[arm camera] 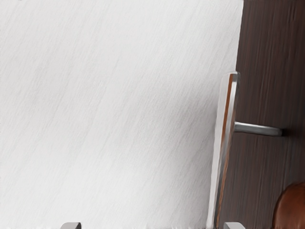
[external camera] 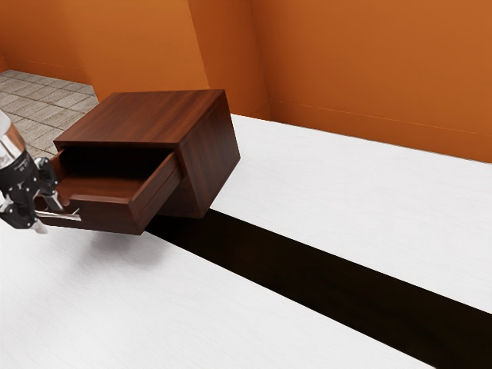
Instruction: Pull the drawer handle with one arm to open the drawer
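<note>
A dark wooden drawer (external camera: 115, 192) juts partly out of its cabinet (external camera: 154, 115) on a white table (external camera: 346, 192). The black gripper (external camera: 44, 215) sits at the silver handle (external camera: 61, 216), fingers spread and clamping nothing (the bar lies beside one finger). Pulling further should go straight outward, along the drawer's slide.

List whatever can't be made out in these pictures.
- Drawer inside, exterior view: the rear lies dark under the cabinet top, so any contents there cannot be told.
- Handle, wrist view: one end is cut off by the picture's edge.
- Arm, exterior view: cut off by the left edge above the gripper.
- Contact between gripper and handle, exterior view: too small to tell.
</note>
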Robot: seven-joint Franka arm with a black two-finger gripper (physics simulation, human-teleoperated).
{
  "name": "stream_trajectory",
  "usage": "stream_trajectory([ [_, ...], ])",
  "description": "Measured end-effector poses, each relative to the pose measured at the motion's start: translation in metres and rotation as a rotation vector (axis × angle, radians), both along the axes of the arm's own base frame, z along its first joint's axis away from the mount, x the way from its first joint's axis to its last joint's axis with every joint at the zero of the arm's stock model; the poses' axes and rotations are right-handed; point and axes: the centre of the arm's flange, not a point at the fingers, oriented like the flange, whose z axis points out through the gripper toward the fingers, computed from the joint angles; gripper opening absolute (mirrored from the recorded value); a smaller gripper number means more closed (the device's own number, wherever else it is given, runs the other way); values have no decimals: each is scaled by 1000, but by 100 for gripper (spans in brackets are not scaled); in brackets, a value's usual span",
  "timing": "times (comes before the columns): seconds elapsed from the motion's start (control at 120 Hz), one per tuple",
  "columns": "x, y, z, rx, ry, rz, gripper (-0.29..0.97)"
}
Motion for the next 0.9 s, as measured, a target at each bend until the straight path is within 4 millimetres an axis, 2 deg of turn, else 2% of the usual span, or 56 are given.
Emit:
stream_trajectory([
  [0.067,0,-2,6,-1,2,2,35],
  [0.2,2,-16,34,10,15,-4,36],
  [0.267,2,-22,55,10,17,0,38],
  [0.35,8,-34,87,10,-6,-9,46],
  [0.4,20,-51,111,18,-32,-42,50],
  [0.433,32,-70,125,23,-49,-81,53],
  [0.55,63,-145,148,31,-68,-230,58],
  [0.65,91,-200,144,38,-44,-427,61],
  [0.725,111,-229,125,32,2,-600,62],
  [0.817,117,-239,113,30,28,-801,63],
  [0.9,116,-226,108,14,31,-944,64],
])
